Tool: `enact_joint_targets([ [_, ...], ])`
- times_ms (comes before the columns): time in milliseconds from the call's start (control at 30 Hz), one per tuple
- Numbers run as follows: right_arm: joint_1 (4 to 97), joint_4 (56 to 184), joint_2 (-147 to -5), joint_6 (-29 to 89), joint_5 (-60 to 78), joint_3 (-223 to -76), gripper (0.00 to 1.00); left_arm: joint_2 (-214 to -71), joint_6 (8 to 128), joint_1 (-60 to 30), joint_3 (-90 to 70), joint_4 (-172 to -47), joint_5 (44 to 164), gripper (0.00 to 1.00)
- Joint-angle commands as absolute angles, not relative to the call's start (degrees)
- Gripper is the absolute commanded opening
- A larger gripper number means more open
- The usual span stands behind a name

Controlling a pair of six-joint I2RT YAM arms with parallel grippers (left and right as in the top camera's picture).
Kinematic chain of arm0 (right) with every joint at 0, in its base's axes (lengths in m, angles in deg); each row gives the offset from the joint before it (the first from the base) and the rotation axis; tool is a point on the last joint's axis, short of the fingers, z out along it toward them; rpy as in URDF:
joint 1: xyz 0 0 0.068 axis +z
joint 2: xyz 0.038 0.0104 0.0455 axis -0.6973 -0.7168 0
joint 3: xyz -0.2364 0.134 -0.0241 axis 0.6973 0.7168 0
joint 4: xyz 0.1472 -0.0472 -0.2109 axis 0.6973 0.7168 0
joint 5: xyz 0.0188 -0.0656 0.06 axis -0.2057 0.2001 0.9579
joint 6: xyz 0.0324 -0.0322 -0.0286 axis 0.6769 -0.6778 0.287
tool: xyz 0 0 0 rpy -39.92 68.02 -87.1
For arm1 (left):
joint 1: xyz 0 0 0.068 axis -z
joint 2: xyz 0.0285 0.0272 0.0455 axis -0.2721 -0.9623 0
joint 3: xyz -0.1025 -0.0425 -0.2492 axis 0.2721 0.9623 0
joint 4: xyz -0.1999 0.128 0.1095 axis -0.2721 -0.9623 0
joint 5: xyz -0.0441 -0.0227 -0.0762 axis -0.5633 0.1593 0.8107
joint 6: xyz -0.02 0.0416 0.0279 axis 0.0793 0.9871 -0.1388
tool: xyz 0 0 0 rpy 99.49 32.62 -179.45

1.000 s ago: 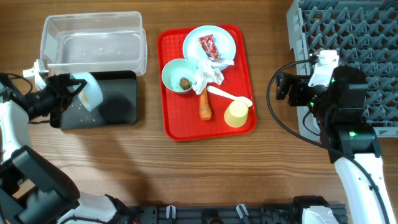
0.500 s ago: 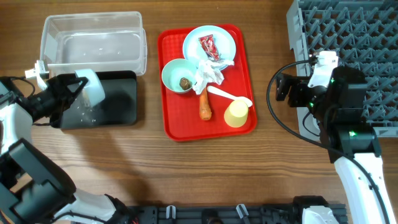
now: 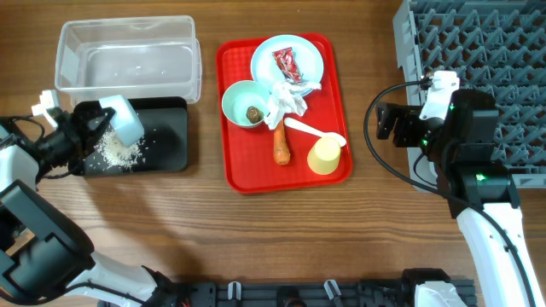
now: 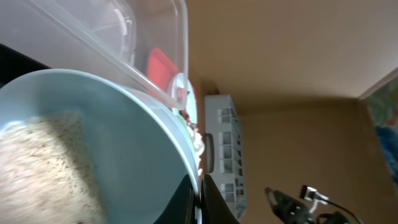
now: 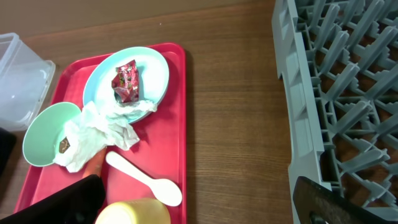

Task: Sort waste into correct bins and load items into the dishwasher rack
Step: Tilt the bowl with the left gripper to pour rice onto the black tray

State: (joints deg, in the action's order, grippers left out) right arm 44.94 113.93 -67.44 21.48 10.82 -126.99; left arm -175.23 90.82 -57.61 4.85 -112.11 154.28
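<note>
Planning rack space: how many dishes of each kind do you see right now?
plate: 1
bowls: 2, green bowl and blue bowl
cup: 1
spoon: 1
Total: 5

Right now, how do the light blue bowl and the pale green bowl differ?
The light blue bowl is tipped over the black tray, held by the left gripper; the pale green bowl sits upright on the red tray. The blue one carries rice, the green one a brown lump. Both are round.
</note>
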Motion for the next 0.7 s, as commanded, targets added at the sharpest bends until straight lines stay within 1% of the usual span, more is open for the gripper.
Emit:
enact_joint_targets([
  [0, 45.3, 113.9, -68.0, 20.8, 9.8, -128.5, 1.00, -175.9, 87.2, -58.6, 5.3, -112.4, 160.3, 0.04],
  [167, 45.3, 114.0, -68.0, 20.7, 9.8, -128.5, 1.00, -175.9, 82.8, -58.7, 5.3, -112.5, 161.1, 0.04],
  [667, 45.3, 114.0, -68.0, 20.7, 9.8, -128.5, 0.99, -175.9, 81.6, -58.7, 5.3, -113.7, 166.6, 0.04],
])
